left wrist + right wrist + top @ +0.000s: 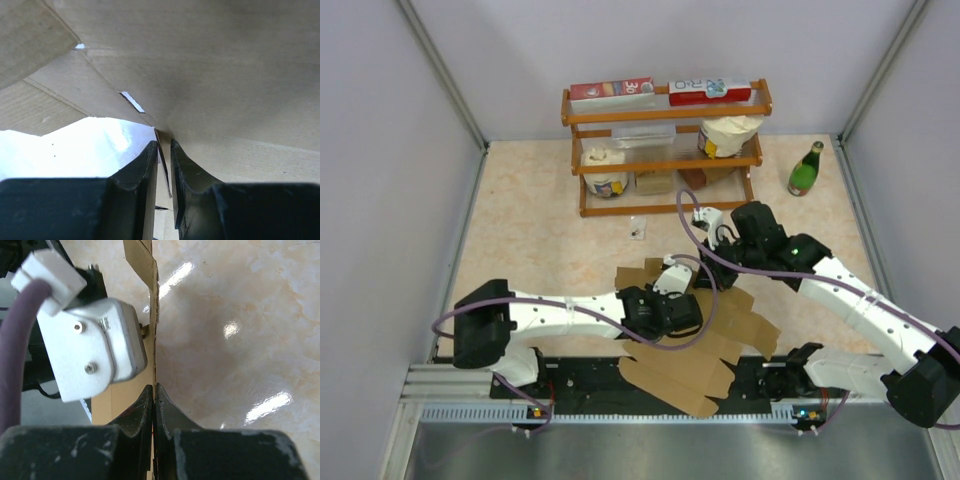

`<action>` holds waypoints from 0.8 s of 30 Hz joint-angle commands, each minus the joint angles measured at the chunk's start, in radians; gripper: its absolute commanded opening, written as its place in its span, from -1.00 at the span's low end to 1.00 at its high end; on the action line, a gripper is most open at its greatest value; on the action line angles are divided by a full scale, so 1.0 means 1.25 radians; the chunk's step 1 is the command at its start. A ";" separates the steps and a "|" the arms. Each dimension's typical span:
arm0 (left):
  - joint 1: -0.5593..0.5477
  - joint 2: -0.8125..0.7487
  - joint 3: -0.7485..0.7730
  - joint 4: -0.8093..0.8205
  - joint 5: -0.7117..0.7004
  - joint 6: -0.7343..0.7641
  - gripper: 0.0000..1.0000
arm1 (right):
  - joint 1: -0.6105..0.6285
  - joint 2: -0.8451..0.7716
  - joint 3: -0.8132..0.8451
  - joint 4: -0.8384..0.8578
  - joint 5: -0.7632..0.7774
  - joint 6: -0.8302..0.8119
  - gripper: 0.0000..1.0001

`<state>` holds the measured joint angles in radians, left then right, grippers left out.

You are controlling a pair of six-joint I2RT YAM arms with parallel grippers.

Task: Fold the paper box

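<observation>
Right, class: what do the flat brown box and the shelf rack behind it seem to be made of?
The paper box: brown cardboard, matte; sharp creases and thin cut edges show. The rack: probably wood, orange-brown, slightly glossy rails; it could be varnished or painted.

Shelf (665, 160) standing well beyond the fingers (170, 415), carrying two cartons (611, 90) on top, tubs (605, 170) below. Green bottle (806, 170) standing right of it.

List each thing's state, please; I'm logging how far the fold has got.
paper box: mostly unfolded, flaps spread flat, one panel raised on edge.
left gripper: jaws narrowly apart around a flap edge.
right gripper: shut on the paper box's raised panel.
green bottle: upright.
</observation>
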<state>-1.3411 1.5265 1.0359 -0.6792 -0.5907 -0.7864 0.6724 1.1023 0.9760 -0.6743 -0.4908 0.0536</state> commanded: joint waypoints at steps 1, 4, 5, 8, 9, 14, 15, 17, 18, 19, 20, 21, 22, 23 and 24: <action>-0.032 0.040 0.076 -0.085 -0.068 -0.082 -0.60 | 0.009 0.003 0.003 0.066 0.007 0.029 -1.00; -0.049 0.078 0.115 -0.149 -0.110 -0.134 -0.62 | 0.009 0.004 0.002 0.072 0.013 0.047 -1.00; -0.052 0.095 0.131 -0.173 -0.121 -0.148 -0.63 | 0.009 0.007 0.002 0.074 0.015 0.052 -1.00; -0.071 0.134 0.174 -0.247 -0.163 -0.203 -0.61 | 0.009 0.010 0.005 0.078 0.015 0.061 -1.00; -0.077 0.145 0.188 -0.268 -0.175 -0.222 -0.60 | 0.009 0.012 0.006 0.079 0.015 0.065 -1.00; -0.097 0.180 0.227 -0.327 -0.190 -0.276 -0.48 | 0.009 0.016 0.003 0.087 0.013 0.075 -1.00; -0.098 0.180 0.225 -0.324 -0.189 -0.283 -0.47 | 0.009 0.018 0.003 0.085 0.013 0.077 -1.00; -0.103 0.174 0.219 -0.318 -0.183 -0.289 -0.45 | 0.009 0.019 0.002 0.088 0.013 0.077 -1.00; -0.103 0.168 0.214 -0.310 -0.178 -0.290 -0.45 | 0.009 0.018 0.002 0.087 0.016 0.080 -1.00; -0.104 0.162 0.210 -0.303 -0.175 -0.289 -0.44 | 0.009 0.019 0.002 0.087 0.017 0.079 -1.00; -0.104 0.157 0.203 -0.295 -0.173 -0.288 -0.44 | 0.009 0.019 0.002 0.087 0.017 0.080 -1.00; -0.104 0.151 0.198 -0.288 -0.170 -0.285 -0.46 | 0.009 0.019 0.002 0.087 0.017 0.079 -1.00; -0.104 0.150 0.194 -0.283 -0.170 -0.284 -0.48 | 0.009 0.019 0.001 0.087 0.017 0.080 -1.00; -0.104 0.147 0.192 -0.283 -0.172 -0.284 -0.50 | 0.009 0.017 0.001 0.087 0.018 0.079 -1.00; -0.104 0.148 0.190 -0.283 -0.172 -0.284 -0.52 | 0.009 0.018 0.000 0.087 0.020 0.080 -1.00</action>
<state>-1.4681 1.7454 1.2808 -1.0435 -0.7872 -1.1175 0.6724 1.1267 0.9756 -0.6193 -0.4652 0.1421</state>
